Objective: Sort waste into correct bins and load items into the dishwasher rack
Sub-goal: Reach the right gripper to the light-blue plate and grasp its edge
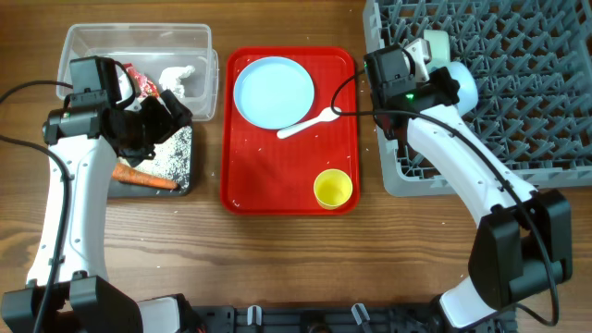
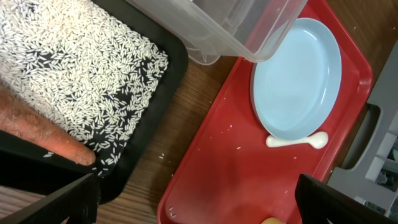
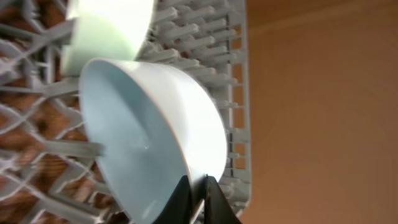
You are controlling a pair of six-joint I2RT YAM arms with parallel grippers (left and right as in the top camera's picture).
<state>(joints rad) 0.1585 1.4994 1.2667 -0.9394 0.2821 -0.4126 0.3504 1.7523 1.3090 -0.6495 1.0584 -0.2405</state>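
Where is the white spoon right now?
In the overhead view, the white spoon lies on the red tray, beside the blue plate's lower right edge, above the yellow cup.

No lettering, numbers or brand marks legible from any of my three cameras. The red crumpled wrapper [image 1: 141, 83] in the clear tub [image 1: 92, 42] carries pale marks, maybe print; too small to read.

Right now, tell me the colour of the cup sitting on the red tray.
Yellow. The cup shows best in the overhead view.
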